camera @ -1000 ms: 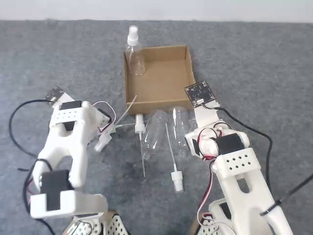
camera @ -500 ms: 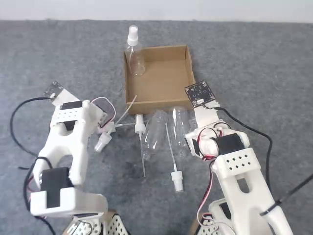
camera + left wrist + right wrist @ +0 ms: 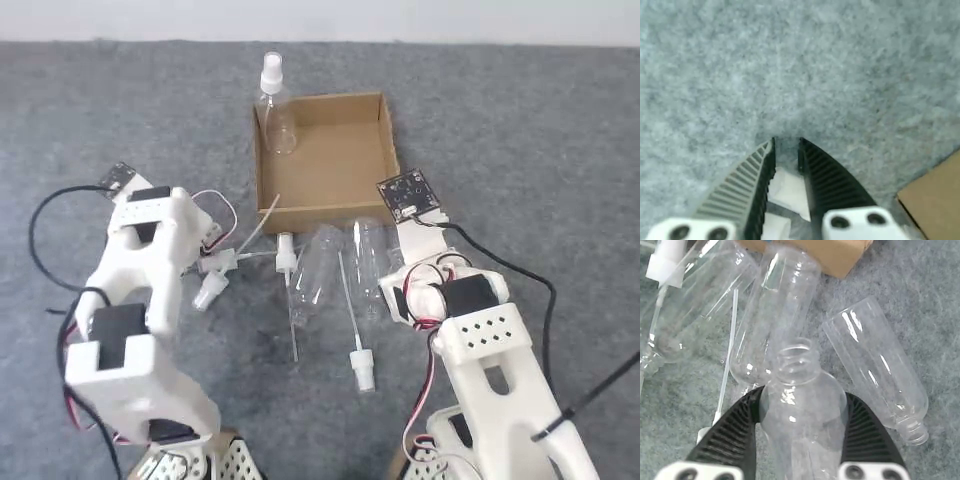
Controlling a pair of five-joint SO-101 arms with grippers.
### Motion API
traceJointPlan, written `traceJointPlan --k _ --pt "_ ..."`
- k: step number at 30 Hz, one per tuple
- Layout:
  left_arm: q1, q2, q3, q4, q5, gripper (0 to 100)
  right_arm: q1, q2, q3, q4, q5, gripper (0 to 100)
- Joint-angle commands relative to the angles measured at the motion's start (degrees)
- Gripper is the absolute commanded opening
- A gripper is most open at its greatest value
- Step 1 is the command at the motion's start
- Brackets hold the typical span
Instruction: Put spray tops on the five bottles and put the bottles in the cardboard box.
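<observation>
The right gripper point(image 3: 802, 399) is closed on a clear bottle point(image 3: 802, 430). One ribbed finger presses each flank, and the open neck points out past the fingertips. Close by one finger lies a loose spray top point(image 3: 704, 434), its thin dip tube point(image 3: 729, 345) running away from the gripper. Just beyond the held neck, three uncapped bottles lie on the grey carpet point(image 3: 520, 130). One is close alongside point(image 3: 875, 365), one is straight ahead point(image 3: 782, 310) and one is farther off to the side point(image 3: 695, 310). Past them is the wall of the cardboard box point(image 3: 815, 257).

The left gripper point(image 3: 786, 145) is drawn narrow, holding nothing; a white spray top point(image 3: 787, 192) lies on the carpet behind its fingers. The tips themselves are bare over the carpet. A corner of the box sits a little way off to its side.

Counted, there are five bottles: one held, three lying loose, and a capped bottle point(image 3: 277, 120) at the box's far corner, farthest from both grippers. I cannot tell whether it is inside the box. There are five spray tops: one fitted and four loose on the carpet point(image 3: 362, 368) point(image 3: 286, 252) point(image 3: 210, 290). There is one box.
</observation>
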Motion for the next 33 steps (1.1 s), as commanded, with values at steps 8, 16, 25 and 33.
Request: traceJointPlan --k 8,16,25,33 --pt "0.35 2.20 -6.29 7.82 3.34 26 1.01 -2.77 -0.62 -1.71 -0.18 8.4" --pt "3.43 2.37 -7.78 13.36 3.52 37 1.01 -2.77 -0.62 -1.71 -0.18 8.4" --pt "7.47 2.73 -8.40 11.08 7.12 31 1.01 -2.33 -0.62 -1.71 -0.18 8.4" --pt "7.30 2.73 -8.40 9.23 6.95 12 1.01 -2.51 -0.62 -1.71 -0.18 8.4"
